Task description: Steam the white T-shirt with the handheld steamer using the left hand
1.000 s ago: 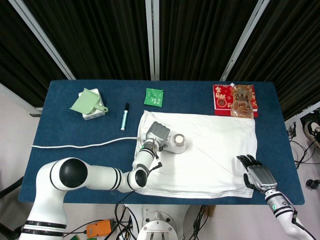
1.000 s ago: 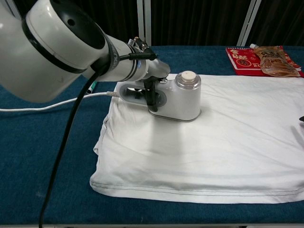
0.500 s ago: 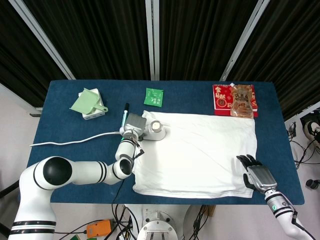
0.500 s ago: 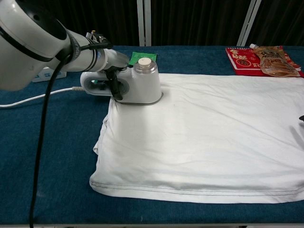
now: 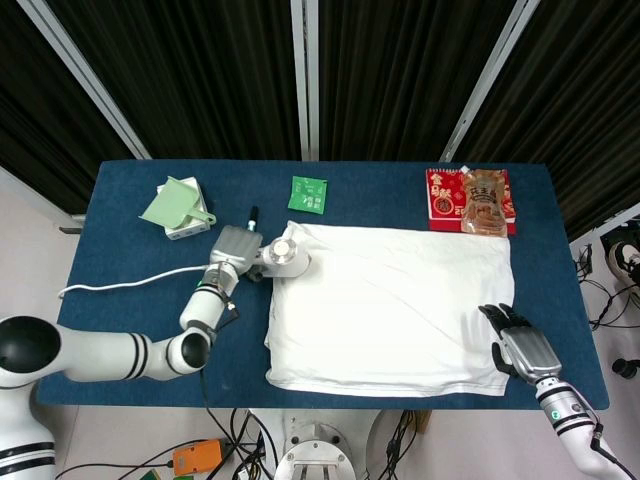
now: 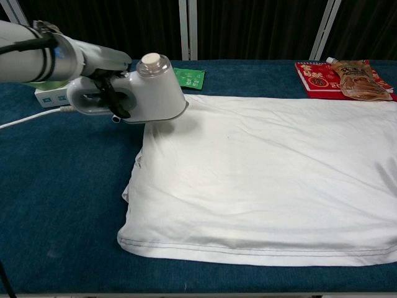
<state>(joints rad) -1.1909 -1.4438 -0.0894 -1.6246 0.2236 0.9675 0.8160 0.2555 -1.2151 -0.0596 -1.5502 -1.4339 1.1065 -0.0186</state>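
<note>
The white T-shirt lies flat across the right half of the blue table. My left hand grips the handle of the white handheld steamer. The steamer is tilted at the shirt's far left corner, lifted a little above the cloth, its white cord trailing to the left. My right hand hangs off the shirt's near right corner, holding nothing, fingers apart; the chest view does not show it.
At the back left sits a white box with a green scoop lying on it. A pen lies by the steamer handle, a green packet behind the shirt. A red box and brown snack pouch occupy the back right corner.
My left hand has drawn the steamer leftward and toward the back, from the shirt's middle left to its far left corner, lifting and tilting it. The right hand barely shifted.
</note>
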